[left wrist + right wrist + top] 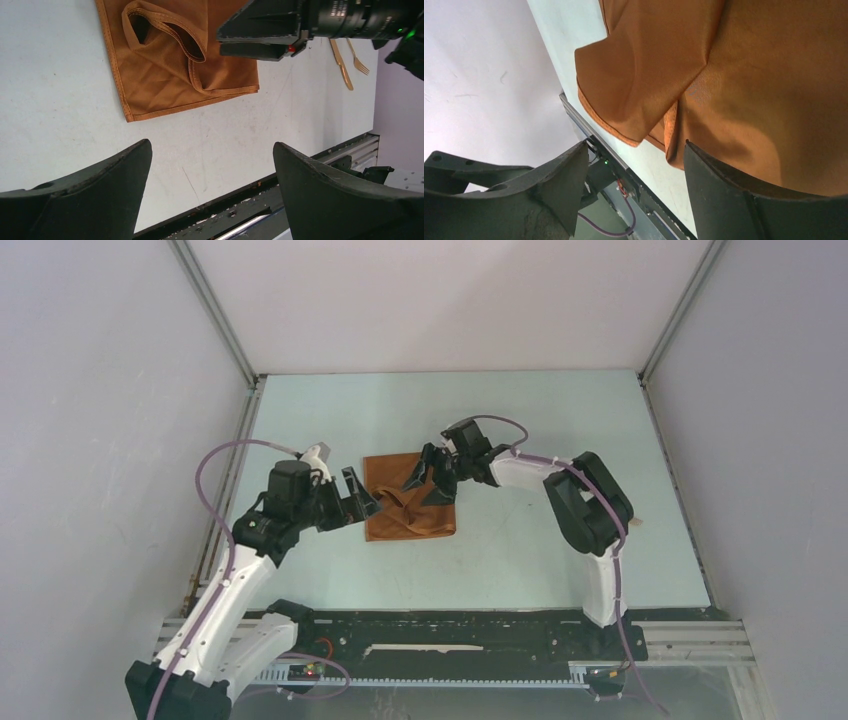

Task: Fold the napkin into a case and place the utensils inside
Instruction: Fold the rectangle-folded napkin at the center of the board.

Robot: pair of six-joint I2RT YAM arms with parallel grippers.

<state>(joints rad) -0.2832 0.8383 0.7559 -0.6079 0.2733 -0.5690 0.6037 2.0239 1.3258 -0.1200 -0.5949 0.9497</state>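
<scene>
Rust-orange and a little shiny, the napkin [408,502] is lying in the middle of the table [520,420], between the two arms, and it is not yet looking like a case. One part is lying flat, and another part is standing up as a loose, open fold [165,35].

The left gripper [210,150] is hovering just beside the napkin's left edge, with its jaws standing wide and nothing between them. The right gripper [636,150] is hanging over the far right part of the cloth, with its jaws also apart. I am not seeing any cloth pinched there, and I cannot tell whether one finger is touching it.

The utensils [342,62], a golden fork [359,60] and a second thin piece, are lying well apart from the napkin, toward the right side of the table.

You are dealing, as I am judging it, with a light, soft and rather slippery thing. It is probably going to slide on the smooth table and sag as soon as you are lifting it, and a fold is likely to spring open if nothing is pressing on it.

I am advising you to take hold at a corner, on the stitched hem [116,65], where the cloth is thicker. One gripper should be pinning the flat part while the other is folding.
</scene>
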